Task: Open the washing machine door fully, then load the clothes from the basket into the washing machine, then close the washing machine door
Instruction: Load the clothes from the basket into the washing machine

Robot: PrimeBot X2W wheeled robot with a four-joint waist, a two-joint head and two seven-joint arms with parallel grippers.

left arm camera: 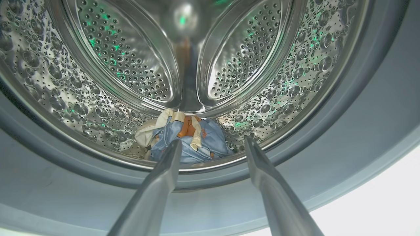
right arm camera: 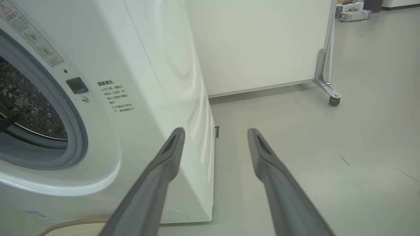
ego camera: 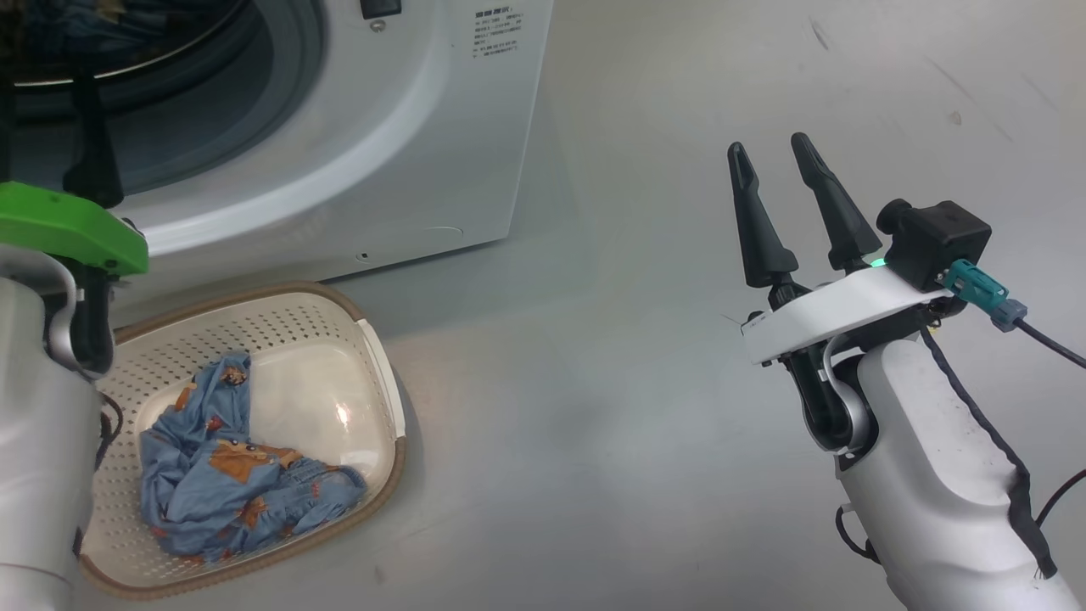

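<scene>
Some clothes (left arm camera: 170,131) low in drum (left arm camera: 288,82), just beyond spread left gripper (left arm camera: 212,141).

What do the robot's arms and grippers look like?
Both grippers have two long, tapering dark fingers. The right gripper sits on a white plate with a black box, a teal plug and a black cable, above a pale forearm. The left gripper has a green plate.

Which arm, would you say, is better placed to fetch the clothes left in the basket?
Probably the left: the left gripper, open at the drum mouth, has its arm beside the basket of clothes; the right gripper, also open, hangs over floor farther away.
</scene>
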